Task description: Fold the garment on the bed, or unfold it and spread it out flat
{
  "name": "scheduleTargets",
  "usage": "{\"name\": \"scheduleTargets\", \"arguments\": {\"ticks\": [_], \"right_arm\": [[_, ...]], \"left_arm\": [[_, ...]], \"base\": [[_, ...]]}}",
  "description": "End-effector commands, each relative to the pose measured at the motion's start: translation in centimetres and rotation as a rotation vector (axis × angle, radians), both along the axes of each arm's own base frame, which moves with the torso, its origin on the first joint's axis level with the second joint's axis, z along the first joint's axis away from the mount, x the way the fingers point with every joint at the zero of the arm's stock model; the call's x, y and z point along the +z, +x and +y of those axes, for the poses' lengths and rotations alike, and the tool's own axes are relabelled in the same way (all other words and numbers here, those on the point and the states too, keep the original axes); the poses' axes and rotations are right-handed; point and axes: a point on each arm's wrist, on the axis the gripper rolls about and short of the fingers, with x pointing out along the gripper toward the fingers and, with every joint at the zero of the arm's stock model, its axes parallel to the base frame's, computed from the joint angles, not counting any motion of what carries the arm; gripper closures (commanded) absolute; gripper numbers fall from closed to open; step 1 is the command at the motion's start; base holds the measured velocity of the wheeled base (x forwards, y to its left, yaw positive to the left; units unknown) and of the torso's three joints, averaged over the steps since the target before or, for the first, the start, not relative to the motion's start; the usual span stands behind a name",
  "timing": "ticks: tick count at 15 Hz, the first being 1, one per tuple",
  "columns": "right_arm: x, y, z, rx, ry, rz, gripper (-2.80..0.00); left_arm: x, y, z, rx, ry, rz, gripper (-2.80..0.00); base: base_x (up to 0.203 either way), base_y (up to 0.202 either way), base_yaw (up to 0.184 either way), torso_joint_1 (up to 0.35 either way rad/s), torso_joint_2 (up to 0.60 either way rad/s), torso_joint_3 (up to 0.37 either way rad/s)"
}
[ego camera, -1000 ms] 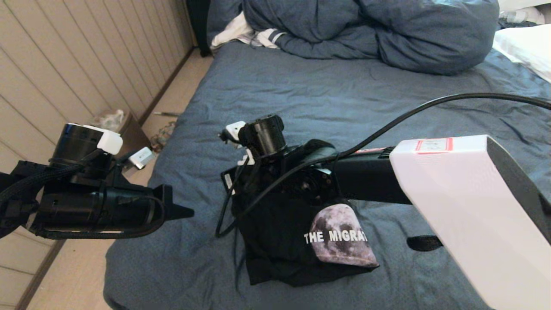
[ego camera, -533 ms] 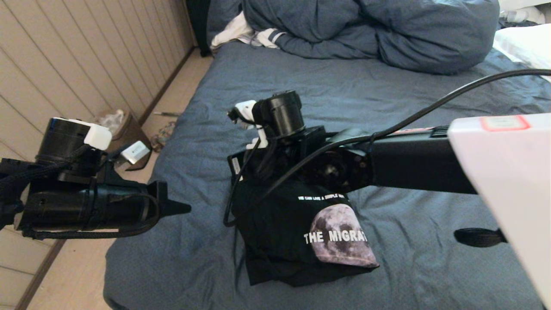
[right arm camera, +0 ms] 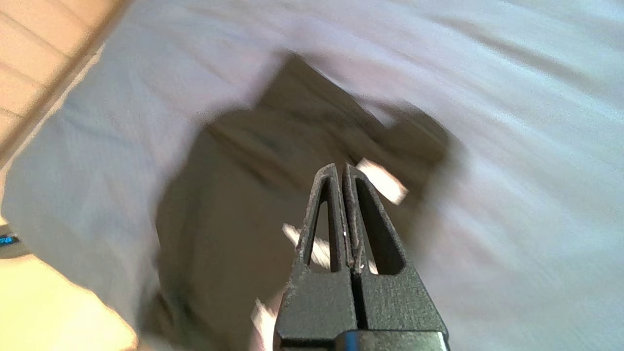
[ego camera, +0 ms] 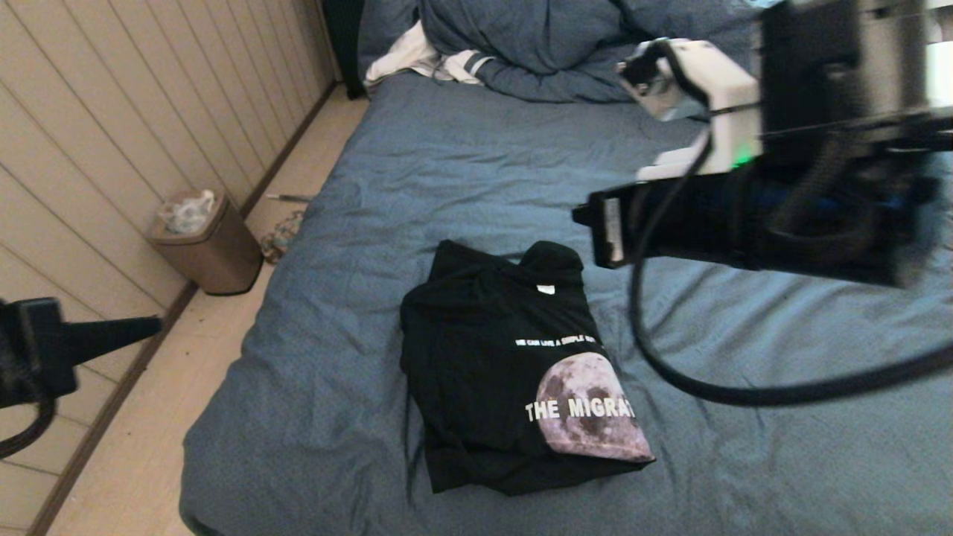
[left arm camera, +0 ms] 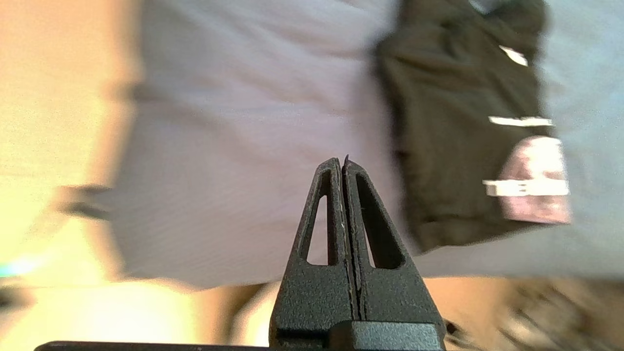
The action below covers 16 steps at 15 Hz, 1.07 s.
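Note:
The garment (ego camera: 491,372), a black T-shirt, lies folded into a rough rectangle on the bed (ego camera: 484,164), moon print and white lettering facing up at its near right corner. Nothing touches it. My left gripper (ego camera: 153,324) is at the far left over the floor, well clear of the shirt, shut and empty; the left wrist view shows its closed fingers (left arm camera: 340,158) with the garment (left arm camera: 458,146) off to one side. My right arm (ego camera: 744,216) hangs high at the right above the bed. The right gripper (right arm camera: 340,165) is shut and empty above the garment (right arm camera: 234,204).
A bunched blue duvet (ego camera: 633,52) and a white stripe-cuffed cloth (ego camera: 432,59) lie at the bed's far end. A brown waste bin (ego camera: 205,242) stands on the floor by the panelled wall (ego camera: 112,112) on the left. A black cable (ego camera: 744,391) hangs from my right arm.
Both arms have pulled away from the garment: the right arm rose and swung right, the left drew back to the left edge. The folded shirt has not moved and now shows whole.

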Motion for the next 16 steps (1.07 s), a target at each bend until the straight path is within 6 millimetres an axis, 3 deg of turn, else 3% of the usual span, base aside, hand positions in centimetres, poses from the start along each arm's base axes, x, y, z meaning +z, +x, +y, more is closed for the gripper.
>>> {"name": "scheduleTargets", "arguments": {"ticks": [1,4,7,9,11,14,16], "right_arm": [[1.2,-7.5,-7.8,-0.088,0.073,-0.099,0.00],[-3.2,-13.6,-14.6,-0.325,0.045,-0.105,0.00],[-8.5,-18.2,-18.2,-0.650,0.007,-0.081,0.00],[-12.0,-20.9,-18.8,-0.716,0.019,-0.094,0.00],[-15.3,-22.6,-18.6,-0.648,0.067,-0.111,0.00],[-19.5,-22.1,-17.5,-0.357,0.073,-0.051,0.00],[-21.7,-22.0,-17.3,-0.308,0.069,-0.036,0.00]], "left_arm": [[0.8,-7.9,2.4,0.069,-0.002,-0.144,0.00],[-1.9,-13.5,4.1,0.192,0.043,-0.107,0.00],[-5.8,-15.4,4.4,0.290,0.056,-0.063,0.00],[-8.9,-15.8,4.3,0.321,0.089,-0.044,0.00],[-11.6,-14.6,4.0,0.335,0.122,-0.019,0.00],[-15.4,-12.2,3.8,0.336,0.189,-0.068,0.00],[-17.4,-11.5,3.9,0.409,0.279,-0.081,0.00]], "base": [[0.000,0.000,0.000,0.000,0.00,0.000],[0.000,0.000,0.000,0.000,0.00,0.000],[0.000,0.000,0.000,0.000,0.00,0.000],[0.000,0.000,0.000,0.000,0.00,0.000],[0.000,0.000,0.000,0.000,0.00,0.000],[0.000,0.000,0.000,0.000,0.00,0.000],[0.000,0.000,0.000,0.000,0.00,0.000]]}}
